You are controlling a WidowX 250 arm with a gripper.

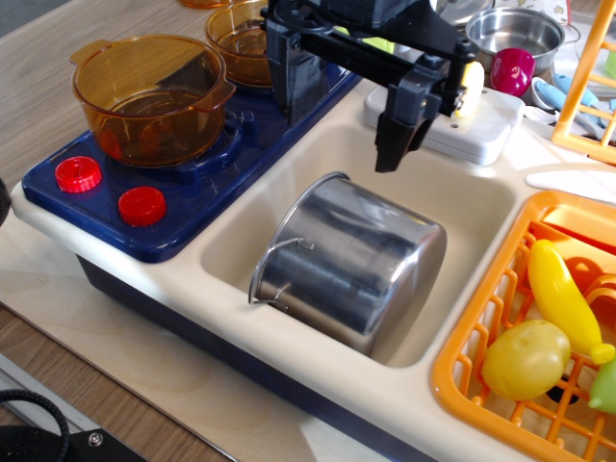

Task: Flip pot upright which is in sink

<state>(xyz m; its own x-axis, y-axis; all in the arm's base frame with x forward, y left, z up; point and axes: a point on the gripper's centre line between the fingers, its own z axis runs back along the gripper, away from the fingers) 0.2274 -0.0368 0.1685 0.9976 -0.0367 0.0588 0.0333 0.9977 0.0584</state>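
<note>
A shiny steel pot (361, 260) lies on its side in the cream sink basin (472, 207). Its rim and wire handle (274, 274) point to the left front, and its base points to the right. My black gripper (402, 144) hangs above the back edge of the sink, over the pot's far side and clear of it. Its fingers point down, stand wide apart and hold nothing.
A blue stove top (207, 178) with two red knobs (142, 205) carries an amber pot (154, 96), with a second one (241, 38) behind. An orange dish rack (481, 366) at right holds yellow and green toy food. A steel bowl (515, 34) and magenta cup (512, 69) stand at the back.
</note>
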